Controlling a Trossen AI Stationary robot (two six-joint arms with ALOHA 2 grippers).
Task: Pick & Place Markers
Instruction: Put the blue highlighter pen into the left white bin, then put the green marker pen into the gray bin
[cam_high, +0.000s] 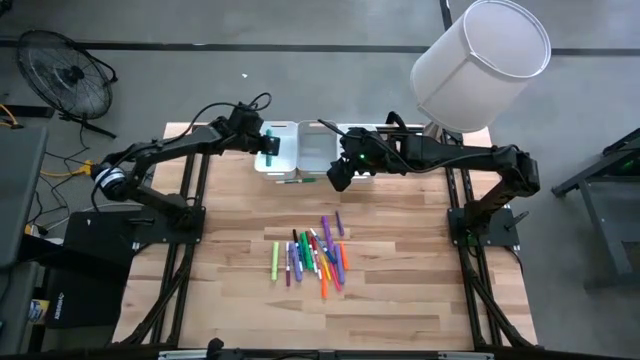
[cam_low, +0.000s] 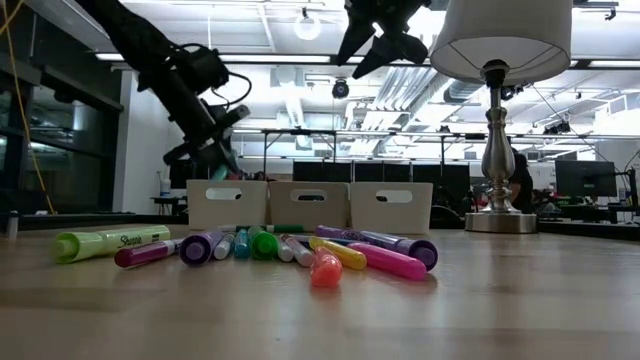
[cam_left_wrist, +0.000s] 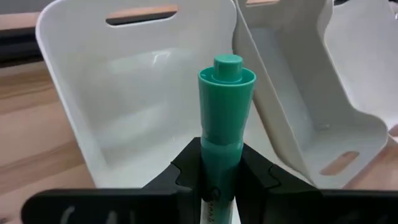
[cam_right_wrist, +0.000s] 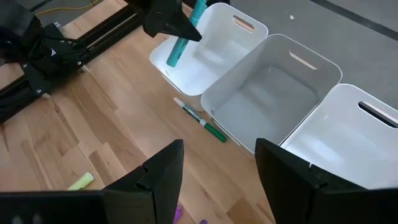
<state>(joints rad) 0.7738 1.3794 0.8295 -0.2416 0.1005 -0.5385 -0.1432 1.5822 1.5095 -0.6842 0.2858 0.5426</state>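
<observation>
One teal marker (cam_left_wrist: 225, 118) clamped in left claw (cam_left_wrist: 222, 171)

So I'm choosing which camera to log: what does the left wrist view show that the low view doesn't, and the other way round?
Only the left wrist view shows the left gripper clamped on the teal marker above an empty white bin. Only the low view shows the pile of markers on the table, the lamp and the right gripper up high. Both show white bins.
</observation>
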